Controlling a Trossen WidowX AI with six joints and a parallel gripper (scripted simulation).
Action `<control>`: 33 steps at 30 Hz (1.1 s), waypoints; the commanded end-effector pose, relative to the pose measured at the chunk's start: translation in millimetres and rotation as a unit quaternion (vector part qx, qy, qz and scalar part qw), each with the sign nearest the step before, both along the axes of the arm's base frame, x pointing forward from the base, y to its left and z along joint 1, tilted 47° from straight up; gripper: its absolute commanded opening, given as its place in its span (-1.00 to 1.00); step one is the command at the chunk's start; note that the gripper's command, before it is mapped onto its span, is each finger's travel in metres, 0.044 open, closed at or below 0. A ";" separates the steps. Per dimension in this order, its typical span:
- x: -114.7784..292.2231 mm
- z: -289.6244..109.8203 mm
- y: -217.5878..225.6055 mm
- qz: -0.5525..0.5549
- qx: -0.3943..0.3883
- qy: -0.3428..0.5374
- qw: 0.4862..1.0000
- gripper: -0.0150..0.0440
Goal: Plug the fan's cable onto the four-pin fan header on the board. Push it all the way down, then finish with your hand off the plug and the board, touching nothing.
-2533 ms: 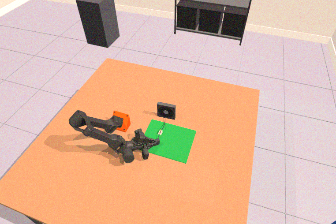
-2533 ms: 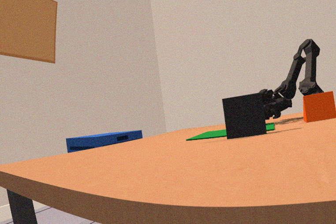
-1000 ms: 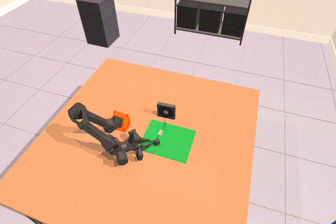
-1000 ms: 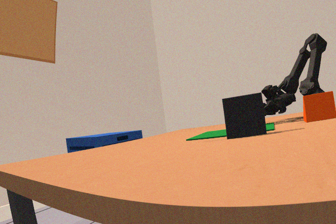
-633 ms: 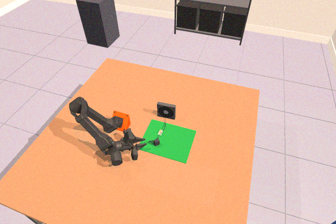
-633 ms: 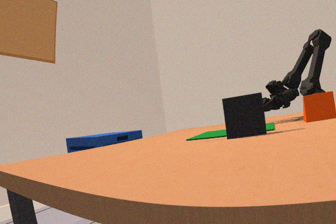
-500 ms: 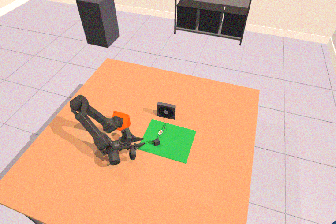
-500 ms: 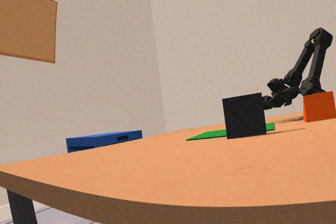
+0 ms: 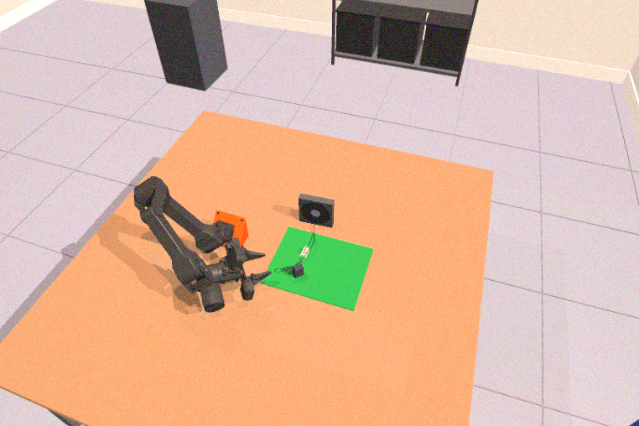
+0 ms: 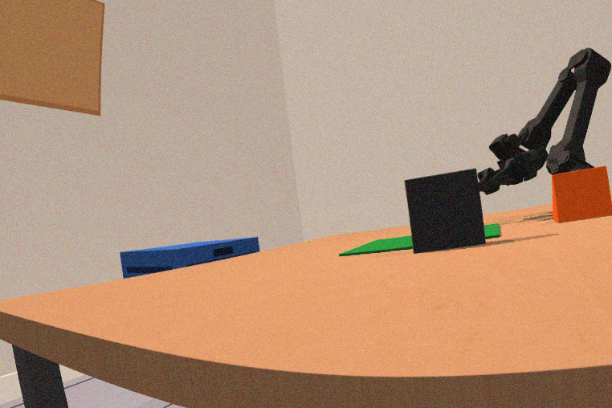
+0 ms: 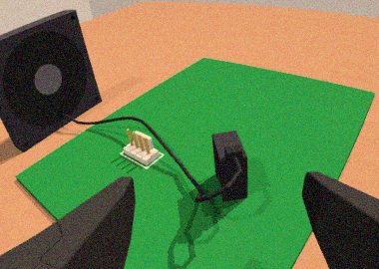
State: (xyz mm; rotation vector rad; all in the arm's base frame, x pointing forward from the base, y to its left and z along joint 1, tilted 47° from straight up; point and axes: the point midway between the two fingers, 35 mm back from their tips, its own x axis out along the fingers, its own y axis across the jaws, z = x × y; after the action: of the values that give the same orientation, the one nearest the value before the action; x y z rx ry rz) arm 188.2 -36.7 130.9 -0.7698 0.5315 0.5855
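Note:
The black fan [image 9: 315, 210] [image 11: 47, 79] stands upright on the table just behind the green board [image 9: 335, 277] [image 10: 375, 246] [image 11: 285, 110]; the exterior view shows its back [image 10: 444, 210]. The white four-pin header [image 9: 302, 254] [image 11: 138, 149] stands bare near the board's fan-side edge. The fan's black cable [image 11: 133, 122] loops past the header to the black plug [image 9: 297, 270] [image 11: 230, 165], which rests on the board, apart from the header. My gripper [image 9: 265, 264] [image 11: 220, 186] is open and empty, low at the board's near edge, a short way back from the plug and not touching it.
An orange block [image 9: 231, 225] [image 10: 581, 194] stands beside the arm, left of the board. A blue box [image 10: 187, 255] shows beyond the table's edge. A dark pedestal [image 9: 185, 33] and a shelf unit [image 9: 407, 13] stand on the floor behind the table.

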 end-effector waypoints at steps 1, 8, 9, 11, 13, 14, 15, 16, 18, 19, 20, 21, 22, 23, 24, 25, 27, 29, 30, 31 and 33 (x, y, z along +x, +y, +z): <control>-0.2 -3.8 2.5 -0.012 0.018 0.048 0.999 0.87; -2.2 -12.1 7.2 -0.035 0.040 0.128 0.990 1.00; -2.6 -13.2 7.8 -0.039 0.042 0.139 0.989 1.00; -3.4 -15.3 9.0 -0.046 0.045 0.162 0.985 1.00; -4.3 -17.4 10.1 -0.054 0.046 0.183 0.980 1.00; -4.7 -18.4 10.7 -0.058 0.047 0.194 0.978 1.00; -5.2 -19.3 11.2 -0.061 0.047 0.205 0.976 1.00; -5.7 -20.2 11.6 -0.065 0.047 0.215 0.973 1.00; -6.7 -22.0 12.5 -0.074 0.046 0.236 0.968 1.00; -7.2 -22.8 13.0 -0.078 0.045 0.246 0.965 1.00; -7.7 -23.6 13.3 -0.082 0.044 0.256 0.962 1.00; -8.2 -24.3 13.7 -0.087 0.042 0.266 0.959 1.00; -8.7 -25.1 14.1 -0.091 0.040 0.275 0.956 1.00; -9.2 -25.8 14.4 -0.095 0.038 0.285 0.953 1.00; -9.7 -26.4 14.7 -0.100 0.036 0.294 0.950 1.00; -10.2 -27.0 14.9 -0.104 0.033 0.303 0.947 1.00; -11.2 -28.2 15.4 -0.114 0.027 0.321 0.940 1.00; -12.1 -29.1 15.8 -0.123 0.020 0.337 0.933 1.00; -12.6 -29.6 16.0 -0.128 0.017 0.345 0.930 1.00; -13.0 -29.9 16.1 -0.133 0.012 0.353 0.926 1.00; -13.8 -30.6 16.3 -0.143 0.004 0.368 0.919 1.00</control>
State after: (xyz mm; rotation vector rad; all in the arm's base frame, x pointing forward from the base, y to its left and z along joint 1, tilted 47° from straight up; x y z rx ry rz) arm 174.5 -20.1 100.3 -0.4316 1.2375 0.6181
